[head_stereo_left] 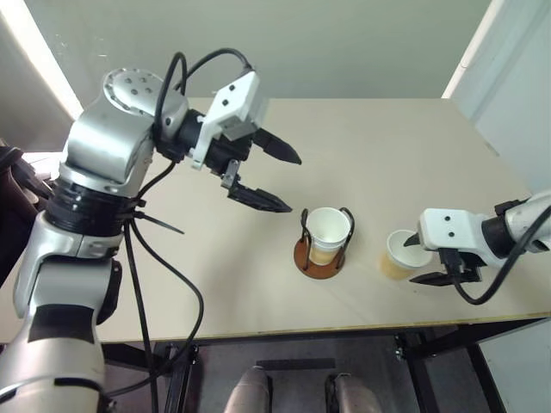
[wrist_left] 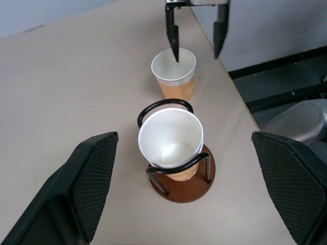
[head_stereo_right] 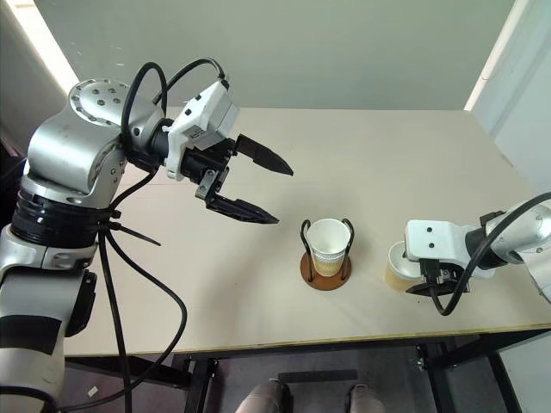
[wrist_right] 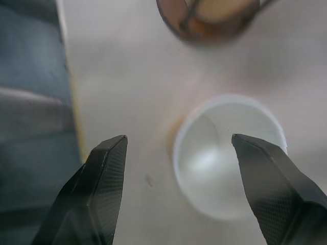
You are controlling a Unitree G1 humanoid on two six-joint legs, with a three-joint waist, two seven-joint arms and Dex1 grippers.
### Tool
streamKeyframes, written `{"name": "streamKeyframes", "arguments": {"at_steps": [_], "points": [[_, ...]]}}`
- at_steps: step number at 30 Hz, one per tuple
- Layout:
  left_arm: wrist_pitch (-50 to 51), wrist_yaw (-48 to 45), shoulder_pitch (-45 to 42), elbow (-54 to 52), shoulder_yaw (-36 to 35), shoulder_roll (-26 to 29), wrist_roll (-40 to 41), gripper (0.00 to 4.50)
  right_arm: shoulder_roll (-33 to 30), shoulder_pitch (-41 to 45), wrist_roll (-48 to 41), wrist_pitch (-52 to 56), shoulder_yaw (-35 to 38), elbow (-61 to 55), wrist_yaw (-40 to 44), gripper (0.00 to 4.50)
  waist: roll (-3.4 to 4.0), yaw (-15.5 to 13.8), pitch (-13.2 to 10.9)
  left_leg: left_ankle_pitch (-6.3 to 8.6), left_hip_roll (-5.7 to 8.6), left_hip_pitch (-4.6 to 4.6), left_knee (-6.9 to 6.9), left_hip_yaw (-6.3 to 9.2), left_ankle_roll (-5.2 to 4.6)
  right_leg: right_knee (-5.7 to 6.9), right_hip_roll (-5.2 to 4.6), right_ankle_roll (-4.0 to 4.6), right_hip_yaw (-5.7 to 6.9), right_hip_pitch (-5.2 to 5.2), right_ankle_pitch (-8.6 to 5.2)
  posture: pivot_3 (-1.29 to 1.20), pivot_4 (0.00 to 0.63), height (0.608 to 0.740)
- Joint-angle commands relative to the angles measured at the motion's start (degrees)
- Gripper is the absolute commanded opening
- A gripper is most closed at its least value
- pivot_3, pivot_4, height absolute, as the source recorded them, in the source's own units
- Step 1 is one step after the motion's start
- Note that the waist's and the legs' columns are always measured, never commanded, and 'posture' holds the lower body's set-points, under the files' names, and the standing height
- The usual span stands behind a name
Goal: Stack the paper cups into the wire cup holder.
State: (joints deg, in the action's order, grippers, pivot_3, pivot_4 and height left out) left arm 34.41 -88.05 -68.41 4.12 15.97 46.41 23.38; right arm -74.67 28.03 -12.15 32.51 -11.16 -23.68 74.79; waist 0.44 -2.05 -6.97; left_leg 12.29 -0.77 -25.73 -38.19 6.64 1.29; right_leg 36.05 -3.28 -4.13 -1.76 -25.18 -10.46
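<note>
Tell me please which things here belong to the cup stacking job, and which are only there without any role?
Belong to the job:
- wire cup holder, with a paper cup in holder
- loose paper cup standing beside it on the table
- right gripper, open at the loose cup
- left gripper, open, raised above the table

Only there:
- table

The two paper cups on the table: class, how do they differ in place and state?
The cup in the wire cup holder sits inside the black hoops; the loose cup stands bare on the table. The right gripper straddles the loose cup's rim, the open left gripper hangs away from the holder's. Both stand upright, tan outside, white inside.
</note>
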Motion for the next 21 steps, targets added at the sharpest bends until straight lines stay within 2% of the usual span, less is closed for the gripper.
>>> {"name": "streamKeyframes", "arguments": {"at_steps": [1,6,9,16,17,21], "points": [[1.57,1.07,0.48,-2.86,-3.04,1.74,0.16,4.48,1.26,1.59,3.87,-3.76,-1.94,2.00,0.86,3.38,0.00,0.11,0.00,0.00,-0.01,0.00,0.01,0.00,0.00,0.00,0.01,0.00,0.01,0.00,0.00,0.00,0.150,0.740],[2.20,2.11,1.83,-4.15,-3.59,2.93,-0.23,4.48,4.94,3.83,8.54,-7.11,-5.93,4.64,1.99,3.38,0.00,0.22,0.00,0.01,-0.01,0.01,0.00,0.01,-0.01,-0.01,0.00,0.00,0.01,0.00,0.02,0.00,0.150,0.740],[2.29,2.60,2.63,-4.74,-3.75,3.73,-0.66,4.50,7.42,5.49,10.49,-8.19,-7.46,5.38,2.70,2.77,0.00,0.32,0.00,0.00,-0.03,0.03,0.00,0.01,-0.01,-0.01,0.01,0.05,0.01,0.00,0.05,0.00,0.150,0.740],[1.35,2.83,5.48,-5.18,-4.21,7.05,-2.21,4.50,9.42,9.88,8.02,-6.37,-5.20,4.84,6.06,0.24,0.00,0.40,0.00,0.00,-0.03,0.05,0.05,0.01,0.00,-0.02,0.01,0.12,0.02,0.00,0.02,0.00,0.150,0.740],[1.02,2.78,6.03,-5.16,-4.24,7.67,-2.50,4.50,9.48,11.53,6.88,-5.31,-4.41,4.69,6.89,0.02,0.01,0.46,0.00,0.00,-0.03,0.06,0.05,0.01,0.00,-0.01,0.01,0.15,0.02,0.00,0.00,0.00,0.150,0.740],[-0.25,2.00,8.14,-5.14,-4.37,9.99,-3.46,4.50,9.95,20.88,4.10,-2.76,-2.61,6.29,9.64,0.02,0.01,0.75,0.00,-0.01,-0.03,0.07,0.10,0.00,0.01,0.01,0.02,0.37,0.02,-0.03,-0.10,0.00,0.150,0.740]]}}
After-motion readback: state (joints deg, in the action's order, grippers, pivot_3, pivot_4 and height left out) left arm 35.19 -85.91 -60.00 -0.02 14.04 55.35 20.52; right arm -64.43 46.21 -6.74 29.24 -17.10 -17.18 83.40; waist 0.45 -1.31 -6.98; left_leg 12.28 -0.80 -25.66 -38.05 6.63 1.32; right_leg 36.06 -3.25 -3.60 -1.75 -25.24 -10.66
